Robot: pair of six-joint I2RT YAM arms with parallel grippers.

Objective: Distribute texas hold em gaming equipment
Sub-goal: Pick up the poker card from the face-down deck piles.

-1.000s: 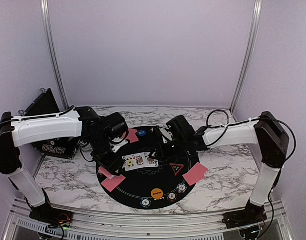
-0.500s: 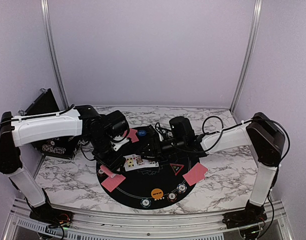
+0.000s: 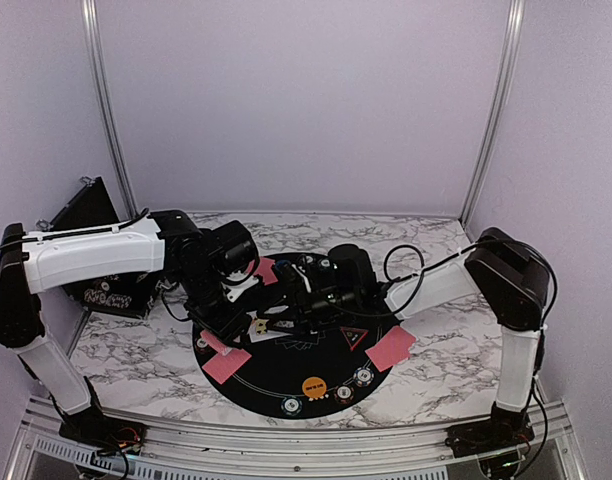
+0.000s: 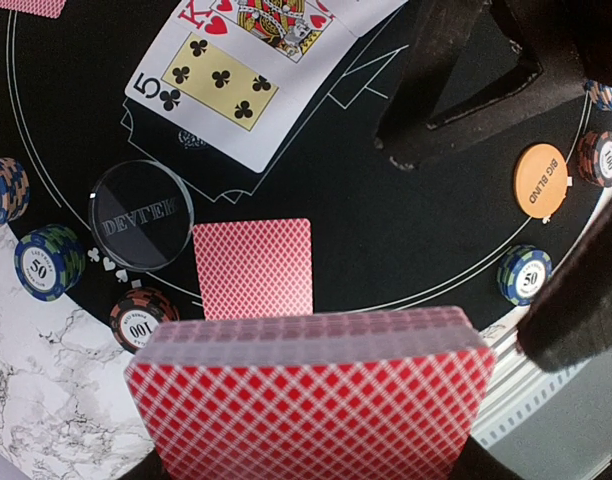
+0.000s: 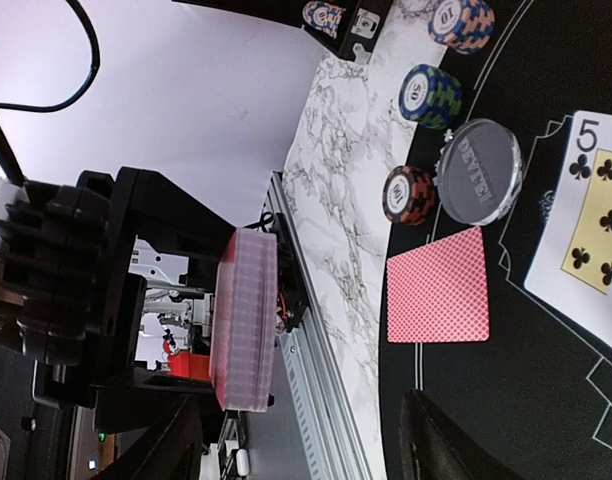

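Top external: marble table (image 3: 456,345), black mat (image 3: 276,375) bearing cards (image 3: 390,347), lavender walls (image 3: 306,100).

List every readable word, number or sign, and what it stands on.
"5": five of clubs card
"K": king card
"DEALER": clear disc
"BIG BLIND": orange disc
"50": blue-green chip
"100": red-black chip
Print on black box: too blurred to read.
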